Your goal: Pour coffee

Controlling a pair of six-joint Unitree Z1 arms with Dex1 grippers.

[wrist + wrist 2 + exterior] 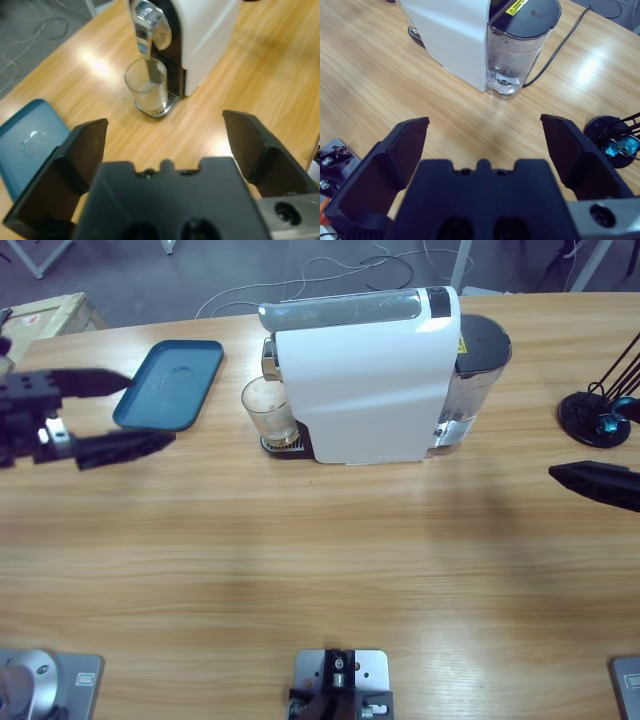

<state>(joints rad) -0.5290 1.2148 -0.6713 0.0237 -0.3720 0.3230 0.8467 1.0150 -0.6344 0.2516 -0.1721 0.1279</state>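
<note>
We see the left pincer [118,412] at the left edge of the high view with its jaws spread wide and nothing between them. One jaw lies over the near corner of the blue tray [172,383], the other over bare counter [320,560]. In the left wrist view the same left pincer [165,145] gapes just as wide, looking toward the clear tumbler [147,87], which stands well apart from it.

The right pincer [485,142] is also wide open and holds nothing; its wrist view looks along the counter at the back of the white coffee machine [452,35] and the clear water tank [516,47] with a dark lid. In the high view only two black jaw tips show at the right edge.

We find the tumbler [268,410] upright on the machine's drip grate [160,106], mouth up, its long axis vertical, just under the chrome spout [147,25]. The coffee [150,100] is only a thin pale layer at the bottom of the glass; we cannot tell its colour well.

The coffee machine [370,380] stands at the far middle of the counter, its long side across the view, the tumbler at its left end. A small black stand [597,415] with thin rods sits near the right edge.
</note>
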